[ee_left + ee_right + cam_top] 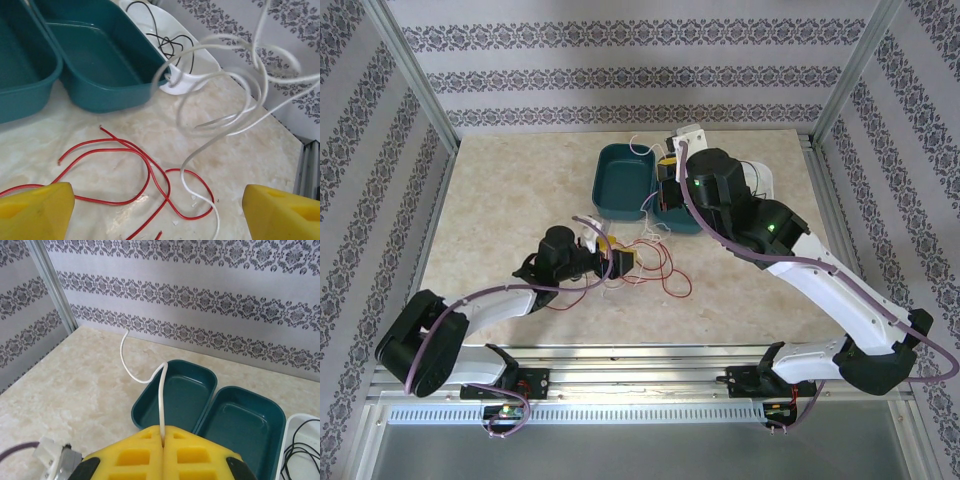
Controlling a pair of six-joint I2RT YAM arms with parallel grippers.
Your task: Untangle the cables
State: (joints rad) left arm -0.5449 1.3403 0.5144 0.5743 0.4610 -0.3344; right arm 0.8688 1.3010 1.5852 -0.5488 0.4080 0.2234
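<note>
Left arm (pixel 490 300): stretched low from the near-left base toward mid-counter, forearm almost level, wrist nearly level a little above the surface.
Left tool (pixel 157 212): wide open, yellow pads (pixel 35 210) far apart at either side of the wrist view, gripping nothing; bare counter (pixel 500 200) and red strands lying between them.
Right arm (pixel 820 280): reaching from the near-right base up and across, elbow bent, wrist held high over the teal trays (pixel 625 180).
Right tool (pixel 163 432): closed, pads pressed together and clamped on the white cable (pixel 160 390), a strand rising from the seam and curling off to the left.
Red cables (pixel 145 165): loose loops flat on the counter just ahead of the left tool, on the near side of the teal trays.
White cable, left wrist view: coils hanging in the air above the counter, one end trailing down across a red loop.
Black cable (pixel 170 45): coiled inside the white tray (pixel 195 75), just beside the teal trays.
</note>
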